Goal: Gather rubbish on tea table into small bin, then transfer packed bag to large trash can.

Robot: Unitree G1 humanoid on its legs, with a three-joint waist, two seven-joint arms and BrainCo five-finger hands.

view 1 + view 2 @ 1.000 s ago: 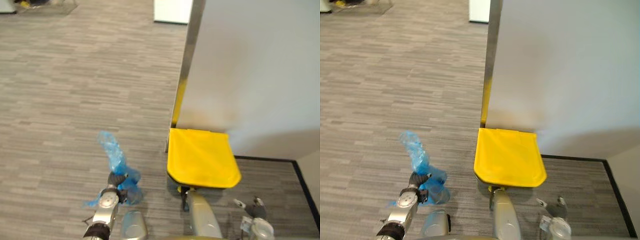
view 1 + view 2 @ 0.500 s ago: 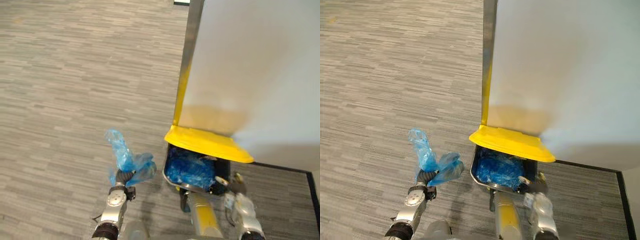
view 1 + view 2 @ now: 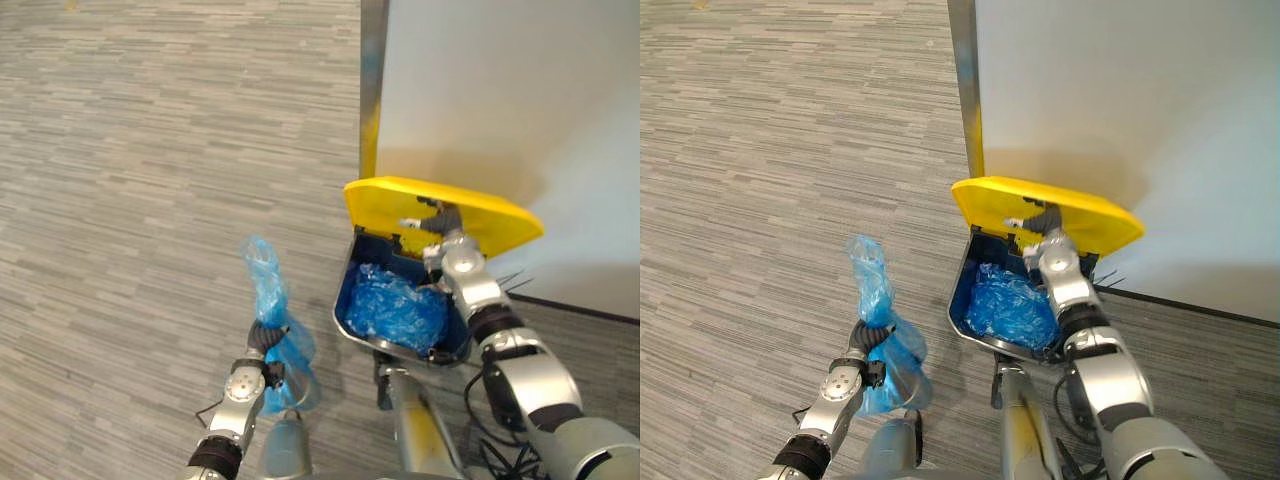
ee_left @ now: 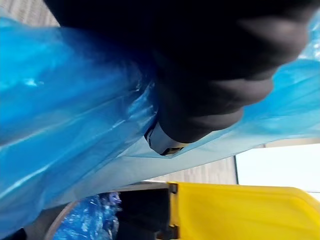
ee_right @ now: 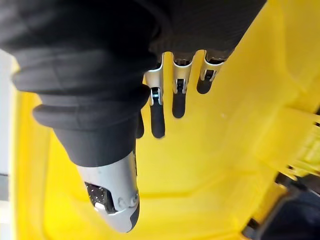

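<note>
Bin (image 3: 372, 252) on floor (image 3: 150, 150), back to wall (image 3: 500, 100). Lid (image 3: 490, 215) tipped up at bin's rear; right hand (image 3: 440, 235) under it, fingers flat vs. underside. Liner (image 3: 395, 305) inside bin. Bag (image 3: 270, 300) left of bin, just beside it, neck in left hand (image 3: 262, 345).

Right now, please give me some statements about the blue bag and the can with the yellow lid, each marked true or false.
The left hand grips the crumpled blue plastic bag by its neck. True.
The yellow plastic lid of the large trash can is shut. False: it is raised, the right hand pressing straight fingers against it.
The can holds nothing. False: blue plastic film lies inside.
The held bag hangs outside the can. True.
</note>
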